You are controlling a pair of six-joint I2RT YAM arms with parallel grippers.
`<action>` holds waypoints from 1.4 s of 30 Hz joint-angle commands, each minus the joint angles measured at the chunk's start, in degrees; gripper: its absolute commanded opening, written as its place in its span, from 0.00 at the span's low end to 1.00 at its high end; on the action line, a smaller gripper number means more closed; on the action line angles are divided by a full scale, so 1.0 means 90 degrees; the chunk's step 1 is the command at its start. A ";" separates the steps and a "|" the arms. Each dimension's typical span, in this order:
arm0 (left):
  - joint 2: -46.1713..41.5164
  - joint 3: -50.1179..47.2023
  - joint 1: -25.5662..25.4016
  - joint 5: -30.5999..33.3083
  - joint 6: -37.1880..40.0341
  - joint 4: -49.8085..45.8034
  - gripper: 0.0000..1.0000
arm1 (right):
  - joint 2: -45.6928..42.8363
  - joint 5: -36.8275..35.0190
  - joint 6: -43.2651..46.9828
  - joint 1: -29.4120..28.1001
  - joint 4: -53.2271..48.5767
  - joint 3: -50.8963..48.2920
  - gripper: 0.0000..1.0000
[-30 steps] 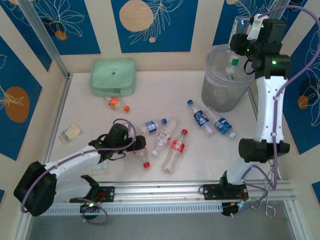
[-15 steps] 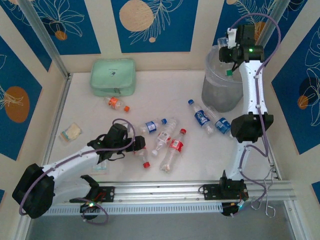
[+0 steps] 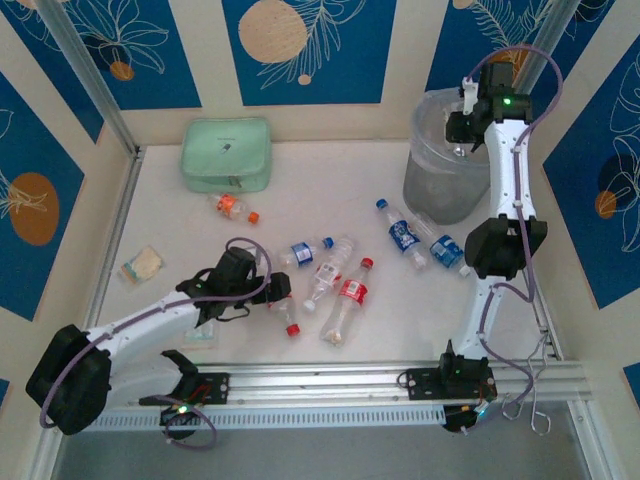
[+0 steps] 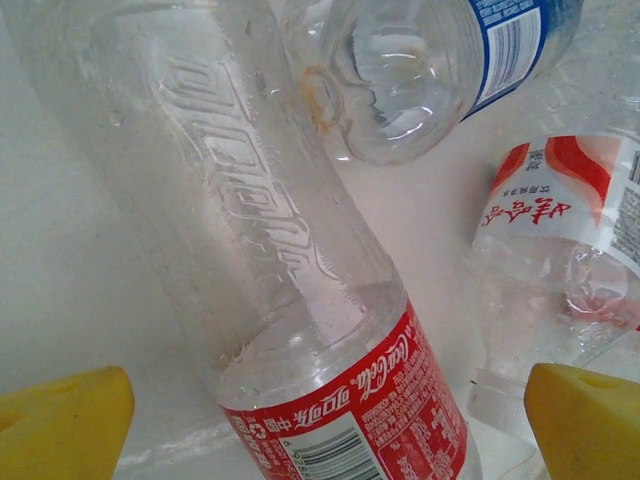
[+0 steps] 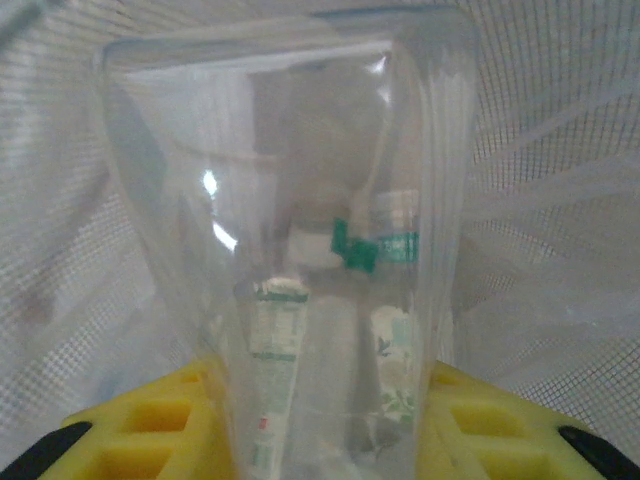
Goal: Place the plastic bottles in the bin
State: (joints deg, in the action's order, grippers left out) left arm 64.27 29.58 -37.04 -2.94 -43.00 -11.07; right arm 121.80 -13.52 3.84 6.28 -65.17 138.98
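The right claw (image 3: 463, 103) hangs over the bin (image 3: 432, 190), one bottle (image 5: 300, 200) squeezed between its fingers. The left claw (image 4: 320, 428) is down near the table (image 3: 330, 175). Another bottle (image 4: 250, 230) lies between its wide-apart fingers, with two more bottles (image 4: 440, 70) just beyond.

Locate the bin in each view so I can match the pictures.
Top external: the bin stands at the far right of the table, with the right gripper at its mouth.
Right wrist: the bin's netted-looking wall surrounds the clear bottle held in the gripper.
Left wrist: this camera faces a red-label bottle lying on the table.
Shared landmark: the right gripper at the bin.
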 commanded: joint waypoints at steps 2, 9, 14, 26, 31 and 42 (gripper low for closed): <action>0.0093 0.0091 -0.0041 -0.0101 0.0139 0.0106 1.00 | 0.0109 0.0171 -0.0283 0.0126 -0.0321 -0.0394 0.00; 0.0124 0.0030 -0.0045 -0.0103 0.0158 0.0202 1.00 | 0.0273 0.0308 -0.0498 0.0220 -0.0291 -0.0914 0.05; 0.0268 0.0033 -0.0043 -0.0157 0.0183 0.0304 1.00 | 0.0363 0.0562 -0.0731 0.0220 -0.0250 -0.1227 0.23; 0.0557 0.0147 -0.0045 -0.0289 0.0227 0.0448 1.00 | 0.0579 0.0646 -0.1217 0.0125 -0.0410 -0.1074 0.72; 0.0636 0.0147 -0.0045 -0.0298 0.0169 0.0531 1.00 | 0.0635 0.0606 -0.1147 0.0033 -0.0851 -0.0093 0.90; 0.0625 0.0406 -0.0045 -0.0309 0.0305 0.0271 1.00 | 0.0321 0.0223 -0.1207 -0.0093 -0.1371 0.1258 0.99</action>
State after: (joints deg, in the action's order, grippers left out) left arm 70.67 31.51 -37.04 -4.91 -41.50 -7.14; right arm 127.59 -10.50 -6.26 5.21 -74.43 147.96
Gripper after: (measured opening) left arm 0.998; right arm 0.986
